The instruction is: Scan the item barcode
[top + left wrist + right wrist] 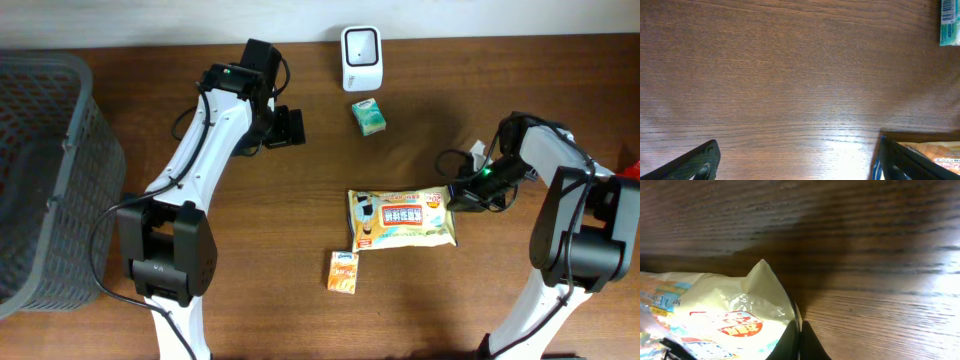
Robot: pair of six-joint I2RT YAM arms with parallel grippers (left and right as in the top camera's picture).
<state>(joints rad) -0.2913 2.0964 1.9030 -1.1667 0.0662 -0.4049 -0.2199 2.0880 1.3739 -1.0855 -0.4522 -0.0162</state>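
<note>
Pinching the wipes pack [730, 310] by its edge, my right gripper [799, 341] is closed. My left gripper [797, 167] gapes wide, empty, above the wooden table [790, 75].

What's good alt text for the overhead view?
A wipes packet lies on a wooden table, the right gripper shut at its edge, the left gripper open. A white scanner, a green box, an orange box and a grey basket sit around.
</note>
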